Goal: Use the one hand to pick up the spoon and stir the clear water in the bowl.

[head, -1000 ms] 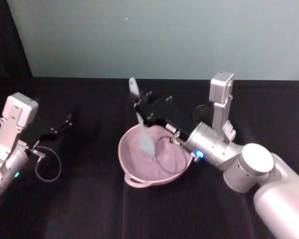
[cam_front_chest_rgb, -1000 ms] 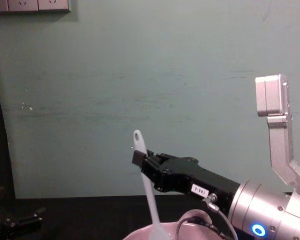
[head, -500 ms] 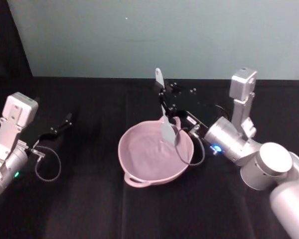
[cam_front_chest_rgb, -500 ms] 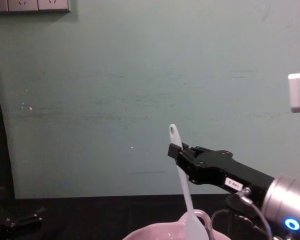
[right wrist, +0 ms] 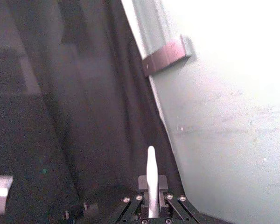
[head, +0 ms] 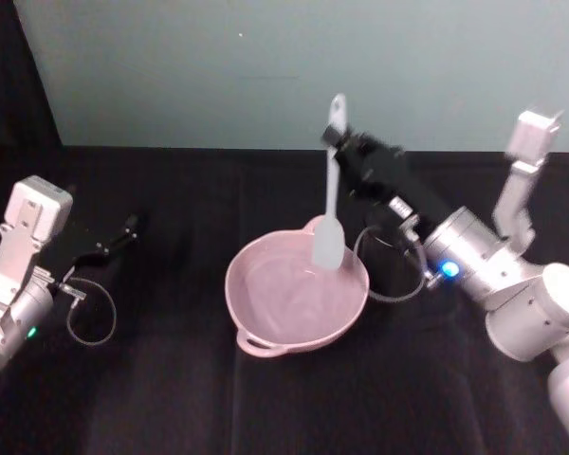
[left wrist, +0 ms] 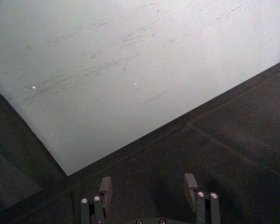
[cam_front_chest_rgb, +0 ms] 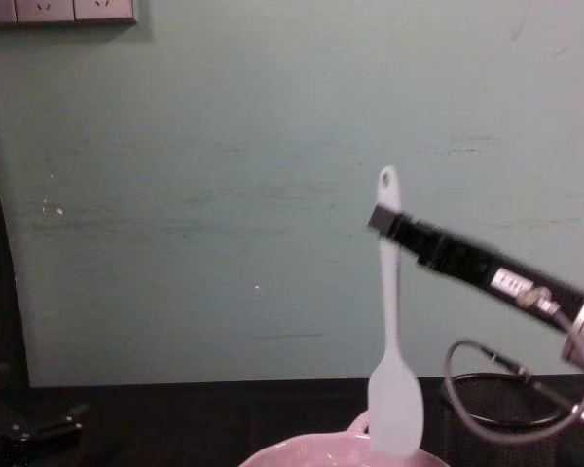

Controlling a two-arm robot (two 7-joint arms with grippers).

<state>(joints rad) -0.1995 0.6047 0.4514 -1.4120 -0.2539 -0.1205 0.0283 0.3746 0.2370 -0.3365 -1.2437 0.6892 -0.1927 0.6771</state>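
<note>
The pale pink bowl [head: 266,308] sits mid-table, its rim [cam_front_chest_rgb: 311,452] just showing in the chest view. My right gripper [head: 344,142] is shut on the upper handle of the white spoon [head: 330,185], close under the hole at its end. The spoon [cam_front_chest_rgb: 390,321] hangs nearly upright, its wide scoop [cam_front_chest_rgb: 396,413] down at the bowl's far right rim. I cannot tell whether the scoop touches the water. In the right wrist view the handle [right wrist: 151,179] stands between the shut fingers [right wrist: 151,205]. My left gripper [head: 123,232] rests open at the table's left, nothing between its fingers [left wrist: 191,184].
A black wire-mesh holder cup [cam_front_chest_rgb: 492,413] stands right of the bowl, behind my right arm's cable loop [cam_front_chest_rgb: 467,389]. A thin cable loop [head: 90,318] lies by the left arm. The pale green wall [head: 266,66] closes the table's far edge.
My right gripper has swung right and upward with the spoon. The scoop has risen from the bowl's middle to its far right rim, and the handle now stands nearly upright. The left arm is still.
</note>
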